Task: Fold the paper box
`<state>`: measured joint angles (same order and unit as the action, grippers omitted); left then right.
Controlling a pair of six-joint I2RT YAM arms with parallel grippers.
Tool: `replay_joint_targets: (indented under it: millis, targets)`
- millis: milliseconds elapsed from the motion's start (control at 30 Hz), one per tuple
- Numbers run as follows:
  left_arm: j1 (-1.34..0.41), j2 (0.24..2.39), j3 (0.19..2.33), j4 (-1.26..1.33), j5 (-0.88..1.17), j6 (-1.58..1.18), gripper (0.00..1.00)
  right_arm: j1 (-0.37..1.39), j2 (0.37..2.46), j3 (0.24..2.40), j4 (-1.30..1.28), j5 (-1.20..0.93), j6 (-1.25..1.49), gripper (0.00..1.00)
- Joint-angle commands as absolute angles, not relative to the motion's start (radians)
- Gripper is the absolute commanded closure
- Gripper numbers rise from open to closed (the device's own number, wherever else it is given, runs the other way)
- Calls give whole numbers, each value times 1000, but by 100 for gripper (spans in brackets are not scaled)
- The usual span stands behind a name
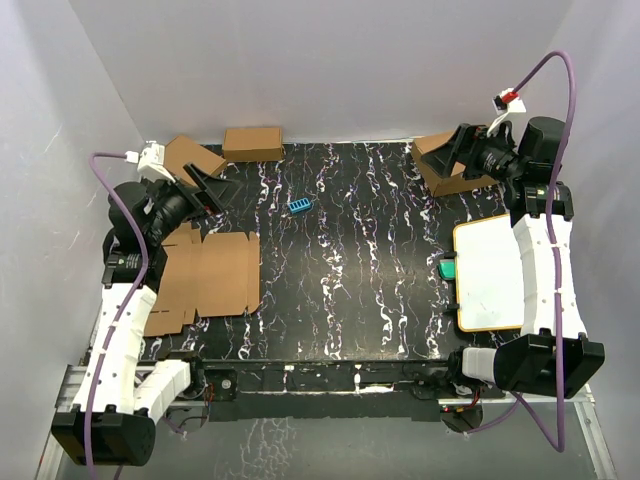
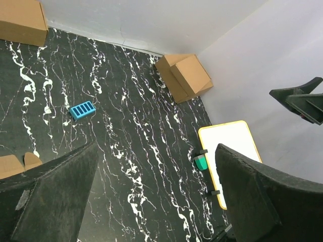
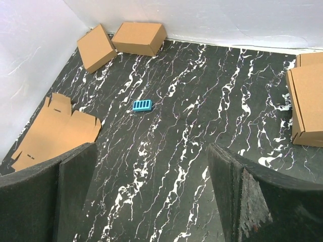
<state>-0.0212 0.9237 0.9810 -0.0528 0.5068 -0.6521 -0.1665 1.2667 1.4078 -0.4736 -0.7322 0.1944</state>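
Nearest me on the left side of the black marbled table (image 1: 350, 300), the paper box (image 1: 205, 275) lies flat and unfolded, just beside the left arm, which covers its far-left corner in the top view. Right wrist view shows most of that sheet with its flaps. Left wrist view catches only one corner flap. Neither pincer touches it. On the near right sits a whiteboard (image 1: 490, 275) with a yellow rim, a green object (image 1: 447, 268) touching its left edge; top and left wrist views show these. Mid-table is a small blue piece (image 1: 299, 205), seen in all three. Left gripper (image 2: 156, 147) is up off the table, fingers (image 2: 55, 196) spread wide with nothing between. Right gripper (image 3: 151, 146) is the same, fingers (image 3: 252, 196) wide apart and holding nothing. Far left, two small boxes (image 3: 139, 38) lie against the back wall, touching at a corner. Far right are stacked boxes (image 2: 184, 75) in the corner, with the right gripper above them in the top view.
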Motion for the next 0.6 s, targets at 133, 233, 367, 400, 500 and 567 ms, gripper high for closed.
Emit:
replay_joint_targets:
  millis: [133,233,367,400,500,567]
  targets:
    - [-12,865,910,59,598,-658,3,-180,1259,1426,-394,-798,251,1]
    - [-13,869,891,82,616,-668,3,-180,1256,1411,-376,-818,260,1]
    - [-13,912,931,-13,618,-628,3,-174,1252,1348,-318,-998,187,1]
    - [-18,927,955,-72,606,-600,4,-165,1252,1323,-291,-1095,151,1]
    - [-91,957,1035,-284,433,-483,5,-104,1246,1263,-265,-1155,85,1]
    - [-173,969,1065,-376,292,-442,6,-53,1251,1254,-333,-1128,-41,1]
